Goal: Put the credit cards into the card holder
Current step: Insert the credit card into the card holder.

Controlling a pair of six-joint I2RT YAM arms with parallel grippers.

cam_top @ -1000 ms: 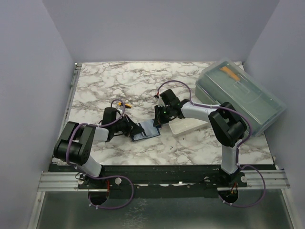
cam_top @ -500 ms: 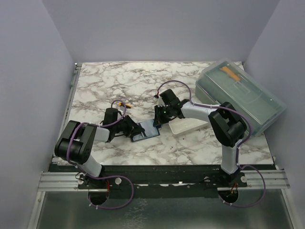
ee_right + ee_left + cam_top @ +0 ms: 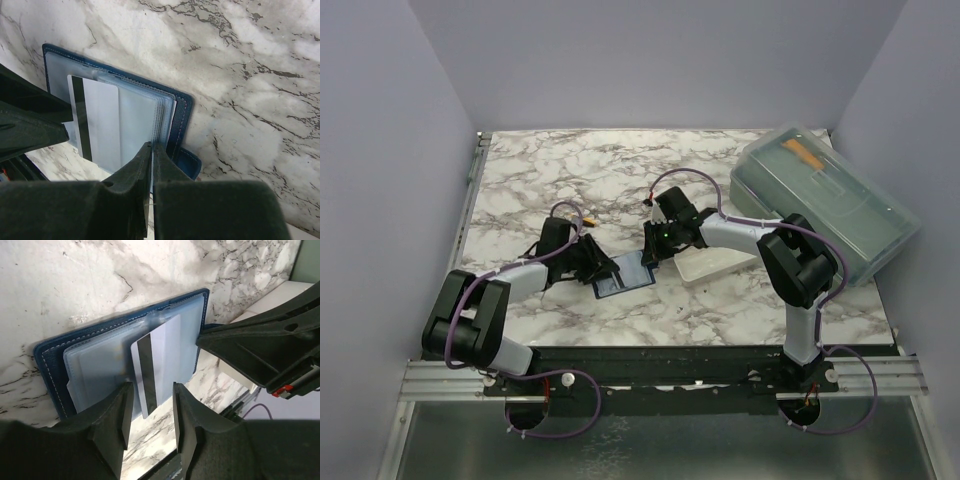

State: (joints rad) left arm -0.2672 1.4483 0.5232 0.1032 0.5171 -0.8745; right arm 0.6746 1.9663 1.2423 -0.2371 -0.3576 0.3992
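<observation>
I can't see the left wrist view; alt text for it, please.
Pale card with a black stripe sits partly in a clear sleeve of the open navy holder on the marble table, its near end between the left gripper's open jaws. The right gripper's tip meets the holder's edge.

words I can read: none | card [image 3: 167,352]: I see just a black stripe, no letters | card holder [image 3: 50,370]: plain blue, no name on it | box [image 3: 825,205] and tray [image 3: 705,265]: too small for me to read
</observation>
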